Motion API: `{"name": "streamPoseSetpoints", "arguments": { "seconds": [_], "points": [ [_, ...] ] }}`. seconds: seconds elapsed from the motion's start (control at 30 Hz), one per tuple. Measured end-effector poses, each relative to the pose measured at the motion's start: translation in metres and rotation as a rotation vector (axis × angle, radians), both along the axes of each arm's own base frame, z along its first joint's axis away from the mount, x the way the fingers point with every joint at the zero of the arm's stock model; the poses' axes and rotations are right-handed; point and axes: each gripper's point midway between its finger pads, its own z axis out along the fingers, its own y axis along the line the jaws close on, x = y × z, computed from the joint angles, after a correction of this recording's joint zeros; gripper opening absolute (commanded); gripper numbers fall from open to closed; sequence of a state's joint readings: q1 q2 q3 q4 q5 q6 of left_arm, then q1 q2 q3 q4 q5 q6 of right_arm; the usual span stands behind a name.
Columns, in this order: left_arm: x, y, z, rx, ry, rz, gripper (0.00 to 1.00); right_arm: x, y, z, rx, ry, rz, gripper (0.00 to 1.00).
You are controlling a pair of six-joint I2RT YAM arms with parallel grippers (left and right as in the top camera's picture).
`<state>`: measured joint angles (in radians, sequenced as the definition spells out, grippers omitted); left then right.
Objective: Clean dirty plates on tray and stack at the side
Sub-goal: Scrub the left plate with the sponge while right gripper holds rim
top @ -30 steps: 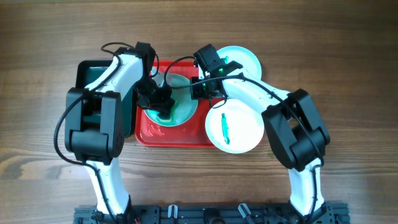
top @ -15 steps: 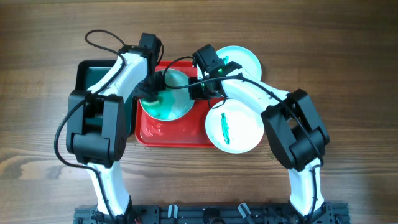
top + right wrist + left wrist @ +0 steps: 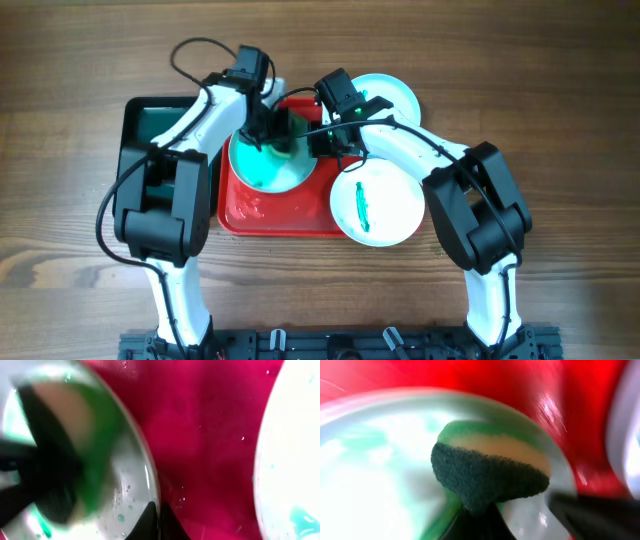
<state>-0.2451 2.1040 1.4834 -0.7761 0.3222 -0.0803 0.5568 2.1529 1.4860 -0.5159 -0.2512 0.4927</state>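
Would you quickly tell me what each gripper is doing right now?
Left gripper: closed, holding the sponge.
Right gripper: closed on the rim of the plate.

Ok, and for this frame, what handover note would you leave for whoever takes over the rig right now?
The left gripper is shut on a green-and-yellow scouring sponge, pressed onto the smeared white plate with a pale cyan rim, which lies in the large red plastic tray.
The right gripper pinches that plate's right rim.
A streaked plate overlaps the tray's right edge. A third plate lies beyond the tray's far right corner, partly under the right arm.
Done: nothing is stacked, and the first plate is mid-scrub.
Left: finish it, clean the others, and stack them at the side.
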Motion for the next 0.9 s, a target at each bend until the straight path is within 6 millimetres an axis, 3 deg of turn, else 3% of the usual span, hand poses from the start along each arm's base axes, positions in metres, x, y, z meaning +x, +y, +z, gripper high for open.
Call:
{"name": "streamPoseSetpoints", "arguments": {
  "seconds": [0.17, 0.33, 0.5, 0.53, 0.67, 0.77, 0.9],
  "points": [
    [-0.048, -0.007, 0.0, -0.042, 0.159, -0.139, 0.04, -0.002, 0.001, 0.0, 0.0, 0.002, 0.008, 0.04],
    [-0.056, 0.01, -0.003, 0.022, 0.208, -0.114, 0.04, -0.003, 0.002, 0.0, 0.0, 0.002, 0.013, 0.04],
    [-0.039, 0.048, -0.008, 0.242, 0.178, 0.087, 0.04, -0.006, 0.008, 0.001, 0.007, 0.001, 0.026, 0.04],
    [-0.03, 0.061, -0.007, 0.313, 0.136, 0.146, 0.04, -0.006, 0.008, 0.001, 0.008, 0.002, 0.027, 0.04],
    [0.001, 0.08, -0.005, 0.419, 0.001, 0.243, 0.04, -0.006, 0.008, 0.001, 0.008, 0.002, 0.027, 0.05],
    [0.02, 0.083, -0.003, 0.442, -0.082, 0.279, 0.04, -0.006, 0.008, 0.001, 0.007, 0.001, 0.026, 0.04],
    [0.038, 0.064, 0.0, 0.395, -0.168, 0.263, 0.04, -0.003, 0.004, 0.0, 0.008, 0.004, 0.01, 0.04]
  ]
}}
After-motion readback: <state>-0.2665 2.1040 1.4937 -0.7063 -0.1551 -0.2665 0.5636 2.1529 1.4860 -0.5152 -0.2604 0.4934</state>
